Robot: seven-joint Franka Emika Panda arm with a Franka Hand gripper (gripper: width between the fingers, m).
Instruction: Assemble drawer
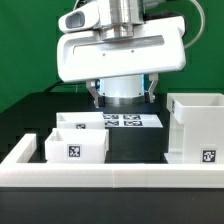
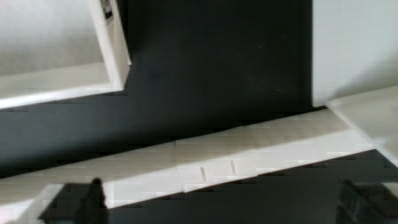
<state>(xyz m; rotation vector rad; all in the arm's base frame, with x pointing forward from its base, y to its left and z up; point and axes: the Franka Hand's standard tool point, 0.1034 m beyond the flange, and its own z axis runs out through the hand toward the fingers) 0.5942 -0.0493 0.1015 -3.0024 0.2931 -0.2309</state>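
The drawer's large white housing [image 1: 197,128] stands at the exterior view's right, tag on its front. Two small white trays [image 1: 78,142] stand together at the exterior view's left, the front one showing a tag. My gripper [image 1: 124,96] hangs above the black table between the trays and the housing, jaws wide apart and empty. In the wrist view the gripper [image 2: 228,205] shows as two dark fingertips [image 2: 75,202] far apart with nothing between them. One white open-topped drawer part [image 2: 54,50] and another white part [image 2: 365,60] lie either side. I cannot tell which is which.
A long low white border wall [image 1: 110,176] runs along the table's front and shows as a slanted strip in the wrist view [image 2: 231,162]. The marker board [image 1: 127,121] lies flat behind the gripper. A green backdrop stands behind.
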